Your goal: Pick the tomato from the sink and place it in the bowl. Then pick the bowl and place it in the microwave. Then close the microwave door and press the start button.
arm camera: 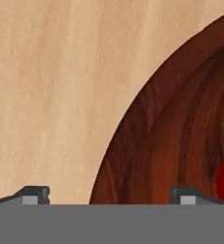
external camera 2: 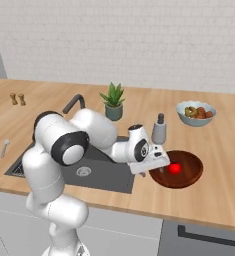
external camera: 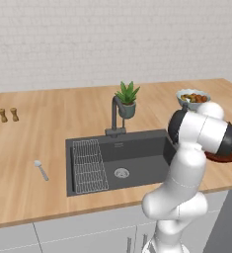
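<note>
Tomato (external camera 2: 175, 168) lies inside reddish-brown bowl (external camera 2: 189, 176) on wooden desk (external camera 2: 224, 150), lower right of right base frame; pincer (arm camera: 108, 195) spread wide, empty, over bowl's left rim; pale food bowl (external camera 2: 196, 113) behind; sink (external camera: 137, 158) left of bowl

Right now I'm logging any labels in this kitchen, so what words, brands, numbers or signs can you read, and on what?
None: no readable text shows in any view.
The sink, the brown bowl holding the tomato, the food bowl, the plant pot and the two shakers are all plain.
</note>
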Controlling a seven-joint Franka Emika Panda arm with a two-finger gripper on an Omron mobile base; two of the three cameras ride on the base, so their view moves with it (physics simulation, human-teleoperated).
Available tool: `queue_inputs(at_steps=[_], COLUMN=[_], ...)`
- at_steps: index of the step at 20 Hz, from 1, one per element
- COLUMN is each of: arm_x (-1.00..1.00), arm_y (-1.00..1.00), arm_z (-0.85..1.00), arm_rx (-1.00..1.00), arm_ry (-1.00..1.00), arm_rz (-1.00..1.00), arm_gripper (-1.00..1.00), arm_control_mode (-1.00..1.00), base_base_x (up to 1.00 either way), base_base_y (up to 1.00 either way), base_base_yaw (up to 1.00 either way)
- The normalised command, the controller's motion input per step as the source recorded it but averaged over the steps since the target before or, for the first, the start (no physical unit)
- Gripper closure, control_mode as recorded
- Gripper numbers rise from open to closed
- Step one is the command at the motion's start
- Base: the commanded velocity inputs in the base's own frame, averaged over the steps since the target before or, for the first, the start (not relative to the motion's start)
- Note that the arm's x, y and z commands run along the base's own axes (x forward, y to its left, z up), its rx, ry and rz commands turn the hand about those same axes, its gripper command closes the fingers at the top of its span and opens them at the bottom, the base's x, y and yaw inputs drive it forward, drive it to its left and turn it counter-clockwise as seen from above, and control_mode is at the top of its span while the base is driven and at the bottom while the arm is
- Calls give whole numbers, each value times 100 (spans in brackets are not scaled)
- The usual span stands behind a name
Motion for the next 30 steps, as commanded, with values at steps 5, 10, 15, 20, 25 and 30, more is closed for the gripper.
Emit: queue_inputs(at_steps=[5,10,15,20,25,30], arm_x=[2,-6,-57,-64,-53,-73], arm_y=[-17,-5,12,41,54,41], arm_z=[-6,0,85,100,100,99], arm_rx=[0,3,3,0,0,-5], arm_ry=[8,6,0,0,0,-7], arm_rz=[-10,-1,2,5,10,20], arm_gripper=[100,100,100,100,100,100], arm_control_mode=[-100,-100,-100,-100,-100,-100], base_base_x=[0,0,0,0,0,0], base_base_y=[0,0,0,0,0,0], base_base_yaw=[0,0,0,0,0,0])
